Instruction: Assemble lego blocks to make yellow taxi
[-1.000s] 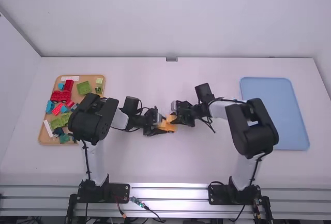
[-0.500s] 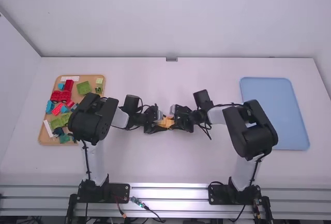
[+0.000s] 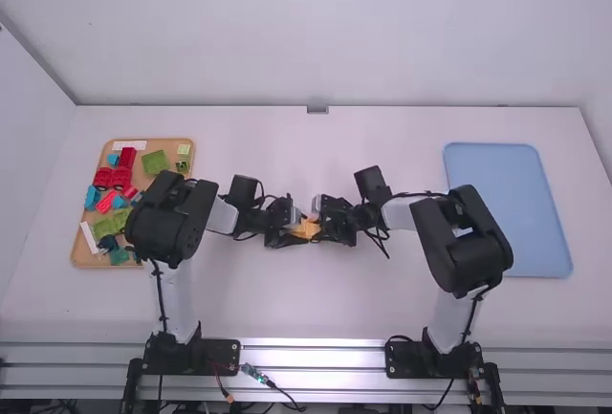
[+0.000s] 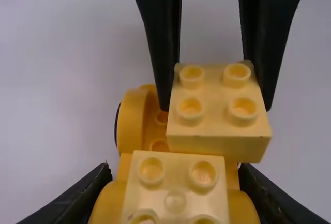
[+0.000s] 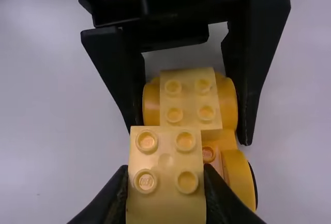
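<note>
Near the table's middle, my left gripper [image 3: 297, 232] and right gripper [image 3: 322, 226] meet at a yellow car base [image 3: 305, 229]. In the left wrist view, my left gripper [image 4: 175, 185] is shut on the sides of the base [image 4: 133, 119], which carries a pale yellow 2x2 brick [image 4: 175, 203]. In the right wrist view, my right gripper [image 5: 165, 182] is shut on another pale yellow brick [image 5: 165, 154], beside the mounted one and over the wheeled part of the base [image 5: 239, 180]. Whether this brick touches the base, I cannot tell.
A wooden tray [image 3: 84, 259] at the far left holds red, green, blue and white pieces; the left arm's elbow overlaps its right edge. A blue tray [image 3: 512, 208] lies at the right, just beyond the right arm's elbow.
Since a second ago, my right gripper has shifted slightly toward the camera and turned, closing in on the car base. My left gripper has kept its place.
</note>
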### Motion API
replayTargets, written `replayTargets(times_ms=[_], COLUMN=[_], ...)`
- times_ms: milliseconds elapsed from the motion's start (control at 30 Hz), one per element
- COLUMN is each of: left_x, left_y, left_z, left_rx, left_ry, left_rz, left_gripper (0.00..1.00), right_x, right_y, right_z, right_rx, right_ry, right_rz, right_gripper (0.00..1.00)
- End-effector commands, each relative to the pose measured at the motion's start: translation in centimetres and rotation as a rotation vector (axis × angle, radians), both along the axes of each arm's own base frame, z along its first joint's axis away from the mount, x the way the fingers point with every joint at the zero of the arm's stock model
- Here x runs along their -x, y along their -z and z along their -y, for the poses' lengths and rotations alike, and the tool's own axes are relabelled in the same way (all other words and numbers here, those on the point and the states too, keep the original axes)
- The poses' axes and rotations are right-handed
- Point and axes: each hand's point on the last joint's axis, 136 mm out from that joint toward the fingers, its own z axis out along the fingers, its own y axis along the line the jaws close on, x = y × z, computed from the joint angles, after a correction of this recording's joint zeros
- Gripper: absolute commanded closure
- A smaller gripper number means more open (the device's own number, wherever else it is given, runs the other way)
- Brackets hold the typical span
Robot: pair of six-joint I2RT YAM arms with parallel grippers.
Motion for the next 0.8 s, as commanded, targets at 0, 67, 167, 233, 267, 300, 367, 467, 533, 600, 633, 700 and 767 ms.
replayTargets(times_ms=[0,67,167,233,267,300,367,467,533,600,633,700,767], left_x=[1.9,1.9,1.9,1.9,1.9,1.9,1.9,2.1,2.1,2.1,2.1,1.9,1.6], left_y=[1.1,1.1,1.1,1.1,1.1,1.1,1.1,1.2,1.2,1.2,1.2,1.1,1.0], left_z=[0.0,0.0,0.0,0.0,0.0,0.0,0.0,0.0,0.0,0.0,0.0,0.0,0.1], left_rx=[-0.016,-0.016,-0.016,-0.016,-0.016,-0.016,-0.016,-0.018,-0.020,-0.018,-0.018,-0.015,-0.012], left_ry=[0.036,0.036,0.036,0.036,0.036,0.036,0.036,0.037,0.037,0.037,0.037,0.035,0.022], left_rz=[-0.022,-0.022,-0.023,-0.026,-0.026,-0.026,-0.027,-0.034,-0.040,-0.036,-0.035,-0.025,-0.033], left_gripper=[0.53,0.53,0.53,0.54,0.55,0.56,0.56,0.56,0.57,0.57,0.57,0.58,0.58], right_x=[-1.4,-1.6,-1.9,-2.0,-2.0,-2.0,-2.0,-2.1,-2.2,-2.3,-2.2,-1.3,-0.9], right_y=[0.6,0.4,-0.2,-0.6,-0.7,-0.9,-1.3,-1.6,-1.4,-1.0,-0.8,-0.3,-0.1], right_z=[0.6,0.5,0.3,0.2,0.2,0.2,0.0,0.0,0.2,0.5,0.6,0.3,0.2], right_rx=[0.066,0.060,0.052,0.048,0.048,0.048,0.042,0.043,0.059,0.082,0.090,0.097,0.098], right_ry=[0.039,0.037,0.037,0.035,0.035,0.034,0.031,0.033,0.042,0.066,0.069,0.046,0.038], right_rz=[0.049,0.049,0.063,0.074,0.075,0.082,0.093,0.103,0.106,0.093,0.092,0.088,0.085], right_gripper=[1.00,1.00,1.00,1.00,1.00,1.00,1.00,1.00,1.00,1.00,1.00,1.00,1.00])
